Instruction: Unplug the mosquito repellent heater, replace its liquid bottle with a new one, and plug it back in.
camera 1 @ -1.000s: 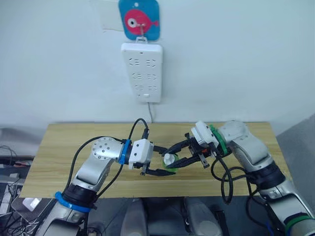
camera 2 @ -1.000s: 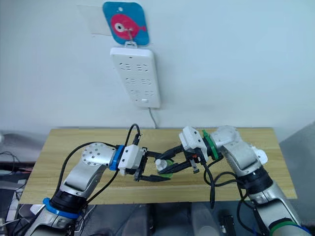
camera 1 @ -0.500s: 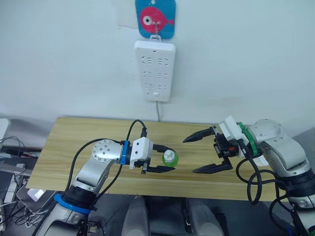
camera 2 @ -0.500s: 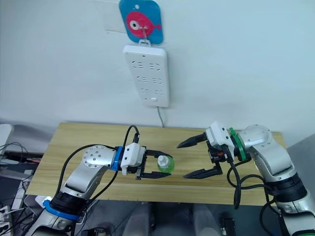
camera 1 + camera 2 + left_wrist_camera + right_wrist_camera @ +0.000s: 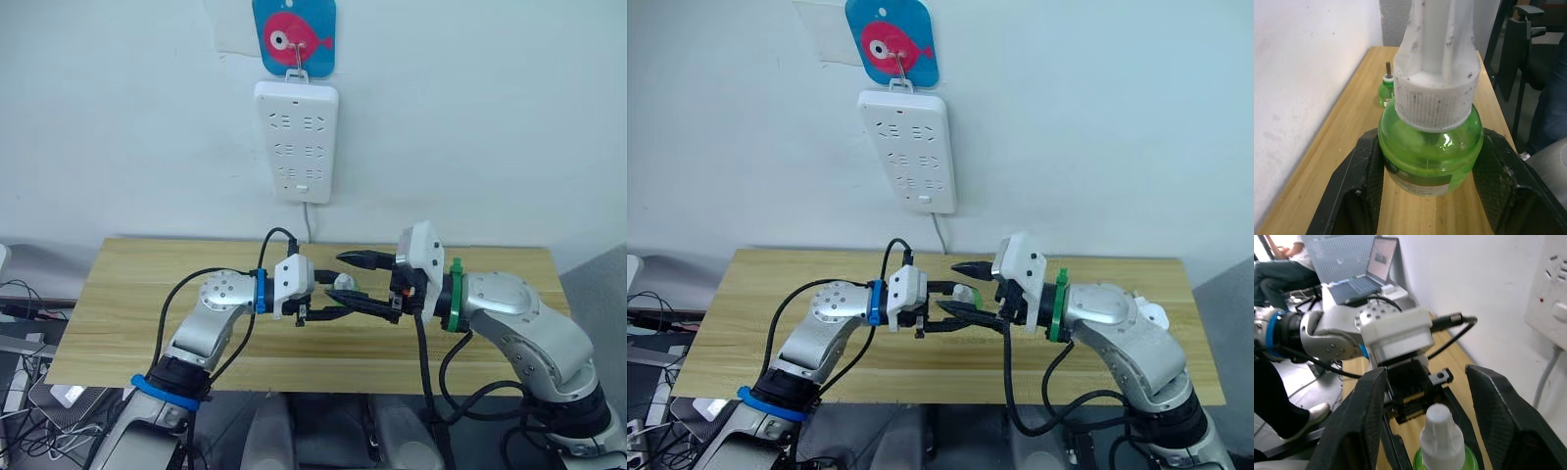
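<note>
Bottle, white-capped green refill [image 5: 1430, 147], clamped in left gripper [image 5: 333, 299]; light, smooth, slippery plastic. Right gripper [image 5: 1422, 426], jaws spread, should take ribbed cap [image 5: 1435, 105]; capless bottle [image 5: 1386, 90] at twelve o'clock.

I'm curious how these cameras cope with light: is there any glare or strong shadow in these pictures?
Left wrist view: a small white glint sits on the capped green bottle, just below its cap. Left eye view: the light is even, with only a faint shadow edging the power strip on the wall.
</note>
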### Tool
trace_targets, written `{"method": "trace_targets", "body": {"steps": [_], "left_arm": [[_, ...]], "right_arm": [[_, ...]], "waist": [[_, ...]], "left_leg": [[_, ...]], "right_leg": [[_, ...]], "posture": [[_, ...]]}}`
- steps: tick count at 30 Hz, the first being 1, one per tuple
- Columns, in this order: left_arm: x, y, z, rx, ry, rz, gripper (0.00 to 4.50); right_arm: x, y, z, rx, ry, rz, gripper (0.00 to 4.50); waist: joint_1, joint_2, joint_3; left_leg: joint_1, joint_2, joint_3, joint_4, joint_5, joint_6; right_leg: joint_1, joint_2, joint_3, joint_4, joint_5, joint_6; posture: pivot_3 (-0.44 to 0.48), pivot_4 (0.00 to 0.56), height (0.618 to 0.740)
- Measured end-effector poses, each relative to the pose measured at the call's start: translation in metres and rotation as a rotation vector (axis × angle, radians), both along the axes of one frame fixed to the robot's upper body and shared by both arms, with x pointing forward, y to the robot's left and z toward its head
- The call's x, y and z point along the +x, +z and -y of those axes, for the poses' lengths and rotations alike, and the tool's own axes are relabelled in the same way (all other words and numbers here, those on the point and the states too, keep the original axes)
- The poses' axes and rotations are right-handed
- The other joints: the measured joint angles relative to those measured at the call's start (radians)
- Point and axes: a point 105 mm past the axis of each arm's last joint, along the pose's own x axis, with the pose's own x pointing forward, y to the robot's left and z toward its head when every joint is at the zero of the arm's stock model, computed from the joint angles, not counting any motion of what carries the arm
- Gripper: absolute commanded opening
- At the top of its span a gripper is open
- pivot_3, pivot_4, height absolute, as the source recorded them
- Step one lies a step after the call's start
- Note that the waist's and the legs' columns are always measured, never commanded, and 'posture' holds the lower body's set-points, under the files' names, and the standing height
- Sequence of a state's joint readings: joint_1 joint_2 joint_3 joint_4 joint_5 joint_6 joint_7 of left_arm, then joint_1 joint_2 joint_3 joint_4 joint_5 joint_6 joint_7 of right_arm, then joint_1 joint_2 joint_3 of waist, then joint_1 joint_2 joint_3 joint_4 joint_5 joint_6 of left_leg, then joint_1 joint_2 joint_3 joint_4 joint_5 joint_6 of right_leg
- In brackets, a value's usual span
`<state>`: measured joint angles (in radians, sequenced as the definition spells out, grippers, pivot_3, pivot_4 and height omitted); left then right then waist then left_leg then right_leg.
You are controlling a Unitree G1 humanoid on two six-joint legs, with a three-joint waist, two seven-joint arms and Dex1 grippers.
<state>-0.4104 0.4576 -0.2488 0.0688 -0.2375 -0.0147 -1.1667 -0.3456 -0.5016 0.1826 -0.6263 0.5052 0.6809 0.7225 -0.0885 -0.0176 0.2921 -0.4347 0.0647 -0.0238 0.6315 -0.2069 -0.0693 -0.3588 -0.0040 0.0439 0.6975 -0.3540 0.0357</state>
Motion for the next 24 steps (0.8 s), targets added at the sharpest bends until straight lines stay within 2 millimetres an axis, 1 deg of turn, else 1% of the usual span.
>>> {"method": "trace_targets", "body": {"steps": [7, 8, 10, 15, 16, 21, 24], "left_arm": [[0.0021, 0.0024, 0.0005, 0.002, -0.003, 0.007, 2.20], [0.0020, 0.0024, 0.0006, 0.001, -0.004, 0.006, 2.20], [0.0020, 0.0025, 0.0008, 0.001, -0.005, 0.006, 2.20], [0.0019, 0.0024, 0.0008, 0.002, -0.006, 0.005, 2.20], [0.0019, 0.0012, 0.0005, 0.005, -0.005, 0.000, 2.20], [0.0020, 0.0008, 0.0005, 0.006, -0.005, -0.002, 2.20], [0.0015, 0.0007, 0.0004, 0.007, -0.010, -0.003, 2.20]], "right_arm": [[0.0023, -0.0049, 0.0035, -0.013, -0.027, 0.017, 2.88], [0.0026, -0.0051, 0.0030, -0.009, -0.027, 0.016, 2.69], [0.0032, -0.0058, 0.0014, 0.000, -0.025, 0.013, 2.32], [0.0064, -0.0094, 0.0005, -0.004, -0.032, 0.013, 0.49], [0.0072, -0.0087, 0.0011, -0.005, -0.034, 0.024, 0.23], [0.0069, -0.0092, 0.0010, -0.012, -0.030, 0.052, 0.18], [0.0059, -0.0028, 0.0006, 0.039, -0.016, 0.046, 0.18]], "waist": [[0.000, 0.000, 0.001], [0.000, 0.000, 0.001], [0.000, 0.000, 0.003], [0.000, 0.000, 0.005], [0.000, 0.000, 0.005], [0.000, 0.000, 0.005], [0.000, 0.000, 0.006]], "left_leg": [[0.000, 0.000, 0.000, -0.001, 0.000, 0.000], [0.000, 0.000, 0.000, -0.001, 0.000, 0.000], [0.000, 0.000, 0.000, -0.001, 0.000, 0.000], [0.000, 0.000, 0.000, -0.001, 0.000, 0.000], [0.000, 0.000, 0.001, -0.002, 0.000, 0.000], [0.000, 0.000, 0.000, -0.002, 0.000, 0.000], [0.000, 0.000, 0.001, -0.002, 0.000, 0.000]], "right_leg": [[-0.001, 0.000, 0.000, -0.001, 0.000, 0.000], [-0.001, 0.000, 0.000, -0.001, 0.000, 0.000], [-0.001, 0.000, 0.000, -0.001, 0.000, 0.000], [-0.001, 0.000, 0.000, -0.001, 0.000, 0.000], [-0.001, 0.000, 0.001, -0.001, 0.000, 0.000], [-0.001, 0.000, 0.000, -0.001, 0.000, 0.000], [-0.001, 0.000, 0.001, -0.001, 0.000, 0.000]], "posture": [[-0.205, 0.317, 0.740], [-0.207, 0.324, 0.740], [-0.206, 0.319, 0.740], [-0.205, 0.325, 0.740], [-0.204, 0.321, 0.740], [-0.205, 0.321, 0.740], [-0.207, 0.327, 0.740]]}}
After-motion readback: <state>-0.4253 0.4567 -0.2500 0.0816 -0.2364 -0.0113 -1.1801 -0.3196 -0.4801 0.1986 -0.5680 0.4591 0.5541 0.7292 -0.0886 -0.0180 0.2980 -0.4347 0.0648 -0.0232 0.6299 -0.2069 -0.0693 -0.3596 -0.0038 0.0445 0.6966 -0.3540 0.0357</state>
